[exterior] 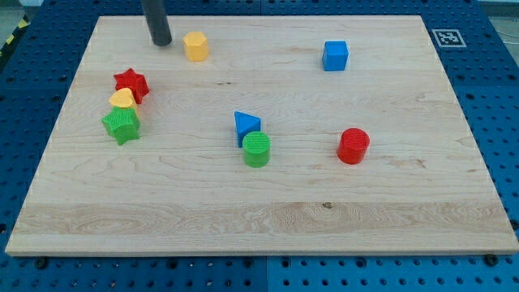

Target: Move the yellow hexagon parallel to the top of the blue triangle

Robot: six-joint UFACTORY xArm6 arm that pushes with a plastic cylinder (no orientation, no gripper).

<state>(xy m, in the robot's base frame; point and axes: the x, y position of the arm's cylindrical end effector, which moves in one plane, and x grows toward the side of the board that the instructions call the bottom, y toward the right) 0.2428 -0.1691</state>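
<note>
Near the view's top left, my tip (161, 42) rests just left of the yellow hexagon (195, 46), touching nothing.

Two yellow (195, 46) (122, 99), blue (335, 56) (246, 124), red (131, 84) (353, 146), green (121, 126) (256, 149) blocks, apparently.

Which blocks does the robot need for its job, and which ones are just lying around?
Needed for the job:
- yellow hexagon, near the view's top
- blue triangle, mid-board
- my tip, just left of the hexagon

Just lying about:
- green cylinder, touching the triangle
- red cylinder
- blue cube
- red star
- small yellow block
- green star
</note>
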